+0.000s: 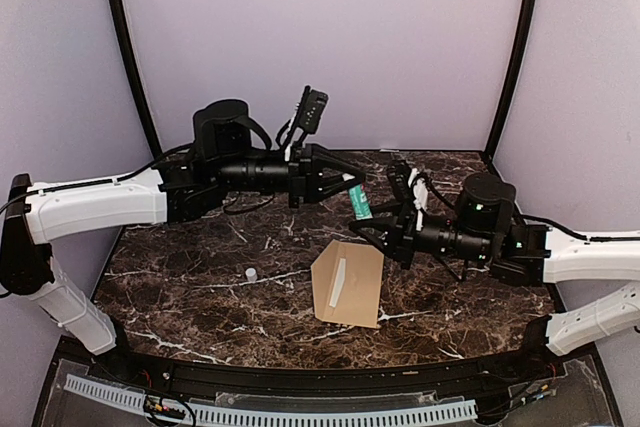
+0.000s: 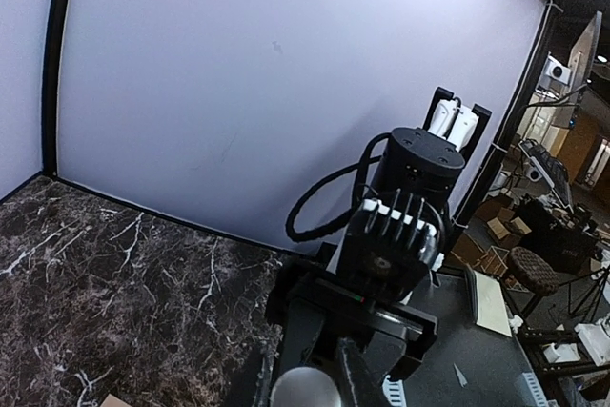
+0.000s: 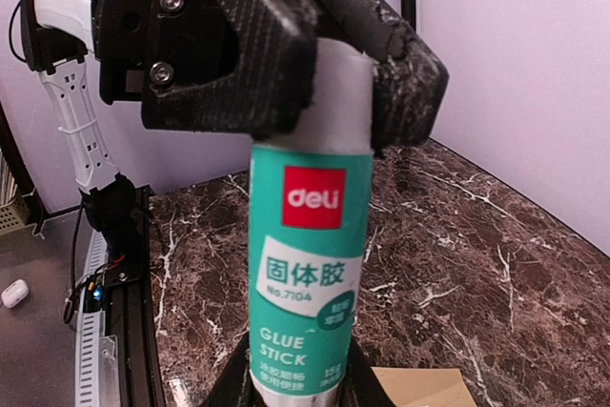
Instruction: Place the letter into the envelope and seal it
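The brown envelope [image 1: 348, 283] lies flat on the marble table [image 1: 180, 287] with a pale strip across its face; one corner of the envelope [image 3: 424, 390] shows in the right wrist view. The letter shows as that pale strip. A green-and-white glue stick [image 1: 359, 203] hangs in the air above the table between both arms. My left gripper [image 1: 351, 187] is shut on its white upper end, its fingers [image 3: 238, 54] clamping the tube. My right gripper [image 1: 373, 226] is shut on the lower end of the glue stick [image 3: 310, 274]. Its round end [image 2: 305, 390] shows in the left wrist view.
A small white cap-like piece [image 1: 250, 274] sits on the table left of the envelope. Purple walls enclose the back and sides. The table's near edge carries a black rail [image 1: 300, 377].
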Action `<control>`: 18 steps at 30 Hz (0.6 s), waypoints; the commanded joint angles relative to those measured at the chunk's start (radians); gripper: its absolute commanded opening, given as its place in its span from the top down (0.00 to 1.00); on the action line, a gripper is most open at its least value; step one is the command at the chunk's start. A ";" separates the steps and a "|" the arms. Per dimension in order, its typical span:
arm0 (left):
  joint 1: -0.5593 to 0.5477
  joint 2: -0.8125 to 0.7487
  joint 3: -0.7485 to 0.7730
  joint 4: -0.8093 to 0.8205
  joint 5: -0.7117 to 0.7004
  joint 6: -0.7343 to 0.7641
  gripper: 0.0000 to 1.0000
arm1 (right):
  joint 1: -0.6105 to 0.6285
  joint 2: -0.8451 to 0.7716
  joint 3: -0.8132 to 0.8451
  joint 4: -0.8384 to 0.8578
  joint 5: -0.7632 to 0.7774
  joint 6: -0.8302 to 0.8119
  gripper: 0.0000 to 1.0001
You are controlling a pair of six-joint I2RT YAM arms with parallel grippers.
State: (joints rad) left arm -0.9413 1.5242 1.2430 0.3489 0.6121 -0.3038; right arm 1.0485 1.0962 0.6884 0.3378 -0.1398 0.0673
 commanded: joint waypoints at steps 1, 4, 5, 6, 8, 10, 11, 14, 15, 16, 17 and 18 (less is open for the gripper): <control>-0.013 0.013 0.015 -0.023 0.180 0.061 0.98 | -0.003 -0.009 0.039 0.112 -0.202 -0.002 1.00; -0.013 0.013 0.011 -0.015 0.257 0.079 0.98 | -0.015 -0.021 0.041 0.130 -0.313 0.007 1.00; -0.014 0.016 0.011 -0.013 0.271 0.084 0.98 | -0.017 -0.023 0.042 0.134 -0.349 0.011 1.00; -0.013 0.017 0.011 -0.009 0.294 0.085 0.98 | -0.020 -0.024 0.045 0.137 -0.382 0.014 1.00; -0.013 0.024 0.012 -0.006 0.319 0.084 0.98 | -0.023 -0.027 0.051 0.138 -0.428 0.019 1.00; -0.013 0.028 0.008 0.003 0.335 0.084 0.98 | -0.024 -0.032 0.051 0.137 -0.449 0.020 1.00; -0.013 0.029 0.006 0.007 0.339 0.081 0.98 | -0.025 -0.034 0.049 0.138 -0.454 0.020 1.00; -0.013 0.025 -0.002 0.010 0.315 0.075 0.98 | -0.026 -0.044 0.047 0.132 -0.431 0.022 1.00; -0.013 0.023 -0.002 0.006 0.301 0.071 0.98 | -0.026 -0.047 0.048 0.125 -0.401 0.022 1.00; -0.013 0.023 0.001 -0.007 0.261 0.068 0.98 | -0.026 -0.048 0.052 0.108 -0.360 0.020 1.00; -0.013 0.022 0.003 -0.016 0.236 0.067 0.98 | -0.027 -0.046 0.059 0.088 -0.301 0.019 1.00; -0.014 0.022 0.010 -0.041 0.163 0.062 0.98 | -0.026 -0.043 0.065 0.073 -0.238 0.019 1.00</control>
State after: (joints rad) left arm -0.9474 1.5295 1.2430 0.3931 0.8894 -0.2207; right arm 1.0199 1.0843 0.6888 0.3355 -0.4908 0.1104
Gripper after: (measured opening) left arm 0.204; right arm 0.211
